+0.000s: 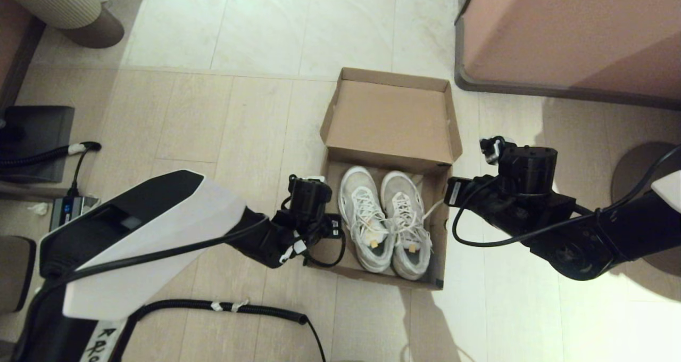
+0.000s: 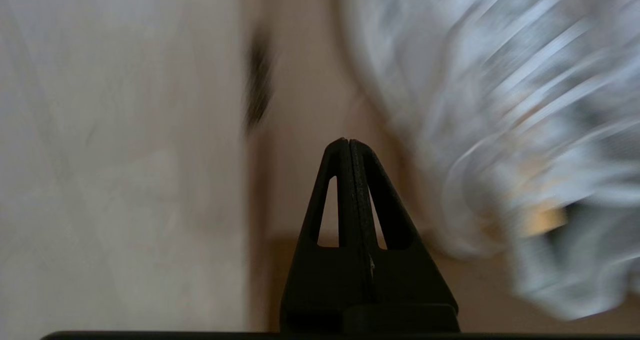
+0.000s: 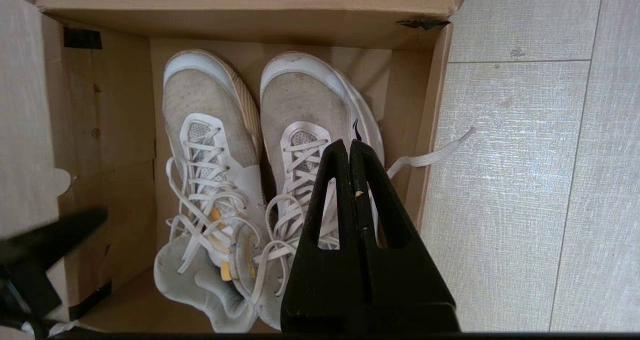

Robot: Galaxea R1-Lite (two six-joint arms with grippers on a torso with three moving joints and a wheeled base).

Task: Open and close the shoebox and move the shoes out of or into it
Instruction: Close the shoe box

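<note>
The brown shoebox (image 1: 440, 229) stands open on the floor, its flap lid (image 1: 391, 114) leaning back. Both white sneakers (image 1: 385, 221) lie side by side inside it, toes toward the lid. My left gripper (image 2: 348, 141) is shut and empty, above the box's left wall, with a blurred sneaker (image 2: 500, 130) beside it. Shut and empty too, my right gripper (image 3: 348, 142) hovers over the right sneaker (image 3: 310, 105) near the box's right wall (image 3: 425, 130). The left sneaker (image 3: 205, 115) lies next to it. One white lace (image 3: 435, 155) hangs over that wall onto the floor.
A large pinkish-brown cabinet (image 1: 564, 32) stands at the back right. A black coiled cable (image 1: 223, 306) runs across the floor near me. Dark equipment (image 1: 37, 138) sits at the far left, a round base (image 1: 638, 181) at the right.
</note>
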